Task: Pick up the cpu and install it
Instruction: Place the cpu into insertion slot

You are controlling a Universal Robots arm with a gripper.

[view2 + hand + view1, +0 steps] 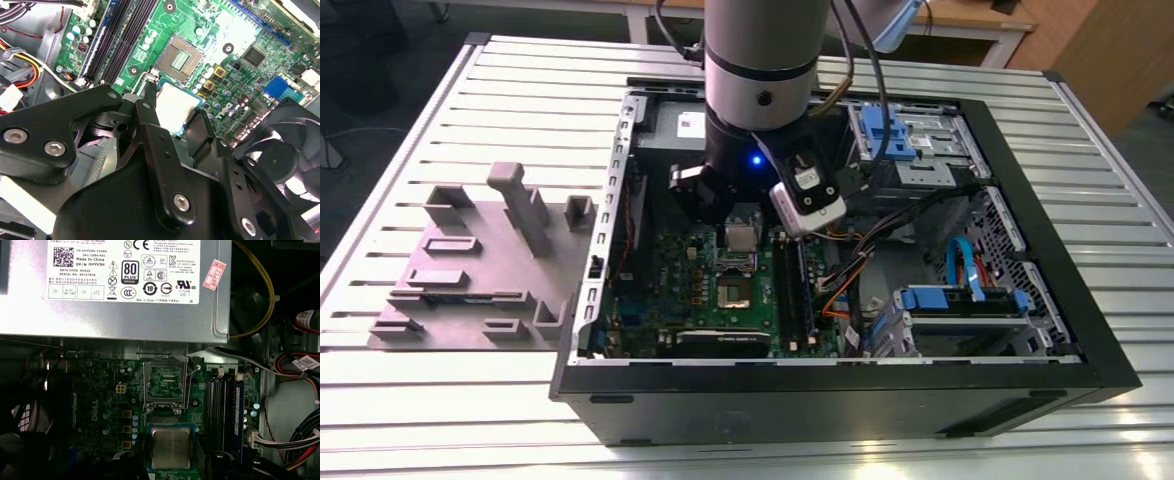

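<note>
The cpu, a small flat square with a silvery top and pale rim, hangs just above the green motherboard inside the open computer case. My gripper is shut on it, a black finger on each of two opposite edges. The first wrist view has the cpu a short way off the dark socket, whose metal frame and pin field lie uncovered. In the exterior view my gripper holds the cpu over the board, slightly behind the socket.
The grey power-supply box sits close behind the socket. Memory slots run beside it, a black fan on the other side. Coloured cables and blue-tabbed drive cages fill the case's right. A grey fixture stands at the exterior view's left.
</note>
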